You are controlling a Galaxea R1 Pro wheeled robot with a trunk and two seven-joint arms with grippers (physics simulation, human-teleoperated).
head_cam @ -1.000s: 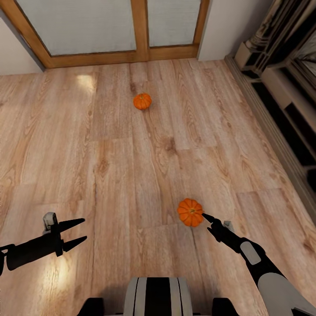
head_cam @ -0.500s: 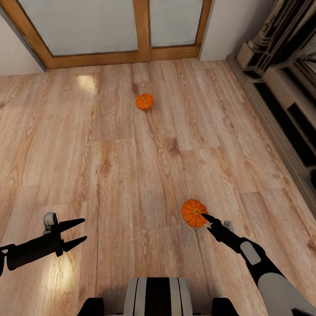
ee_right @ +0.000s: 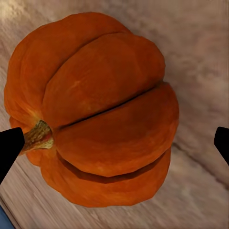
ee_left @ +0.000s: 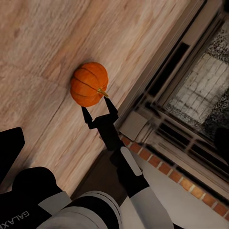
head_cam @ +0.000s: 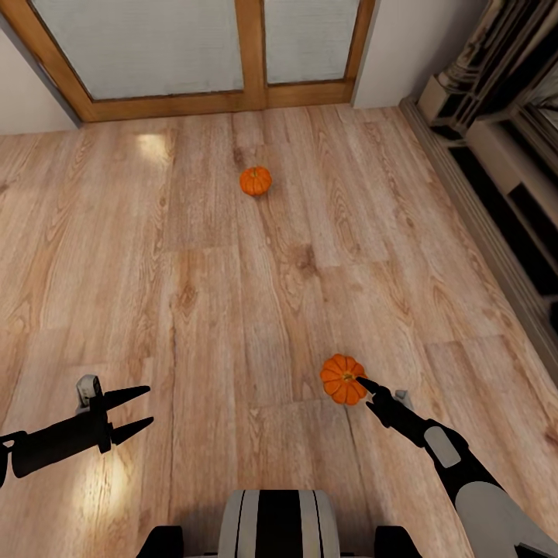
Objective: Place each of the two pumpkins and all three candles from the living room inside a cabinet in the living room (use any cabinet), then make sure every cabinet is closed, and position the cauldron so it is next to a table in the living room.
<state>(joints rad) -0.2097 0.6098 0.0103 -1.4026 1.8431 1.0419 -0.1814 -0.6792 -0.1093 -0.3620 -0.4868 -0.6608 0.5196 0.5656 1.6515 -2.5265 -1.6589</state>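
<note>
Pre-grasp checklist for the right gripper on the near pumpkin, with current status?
1. Right gripper open: ok, fingertips spread.
2. Near pumpkin between the fingertips: ok in the right wrist view, a tip at each side of it.
3. Pumpkin resting on the floor, nothing around it: ok.
4. Fingers low enough to clamp the body: cannot tell; tips appear near the stem.
5. Left gripper open and apart from the grasp: ok.
6. Far pumpkin clear of the move: ok.

Two pumpkins: near pumpkin [head_cam: 342,379], far pumpkin [head_cam: 255,180].
</note>
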